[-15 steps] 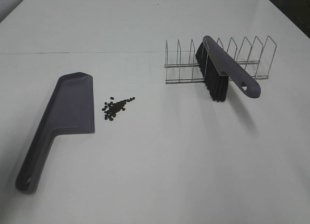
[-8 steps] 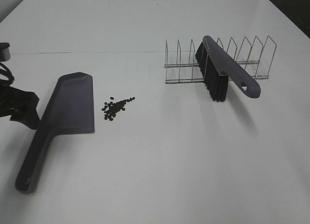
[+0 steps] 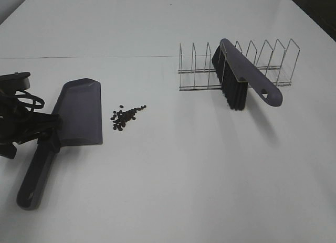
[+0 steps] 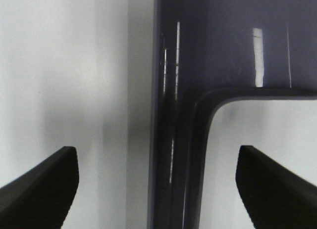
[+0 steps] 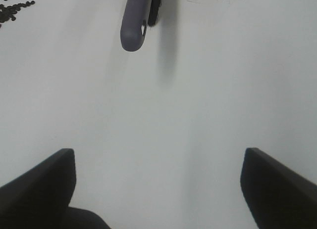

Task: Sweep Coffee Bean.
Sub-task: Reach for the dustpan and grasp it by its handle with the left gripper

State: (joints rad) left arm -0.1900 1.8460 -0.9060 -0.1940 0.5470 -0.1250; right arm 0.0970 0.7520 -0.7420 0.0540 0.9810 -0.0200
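Note:
The coffee beans [image 3: 126, 117] lie in a small dark pile on the white table, just right of the grey-purple dustpan [image 3: 80, 113]. The dustpan lies flat with its handle toward the front left. My left gripper [image 3: 46, 128] is open at the neck where handle meets pan. In the left wrist view the dustpan handle [image 4: 173, 155] runs between the spread fingers [image 4: 47, 182], not clamped. The brush [image 3: 242, 77] leans in the wire rack [image 3: 275, 62] at the back right. My right gripper [image 5: 158, 155] is open over bare table, with the brush handle [image 5: 134, 23] ahead of it and nothing between the fingers.
The wire rack stands at the back right with the brush's bristles hanging over its front. The beans [image 5: 12, 9] show at the corner of the right wrist view. White tabletop spreads between the bean pile and the rack.
My left arm has come in from the left edge and moved right to the dustpan's handle neck. Dustpan, beans and brush have not moved.

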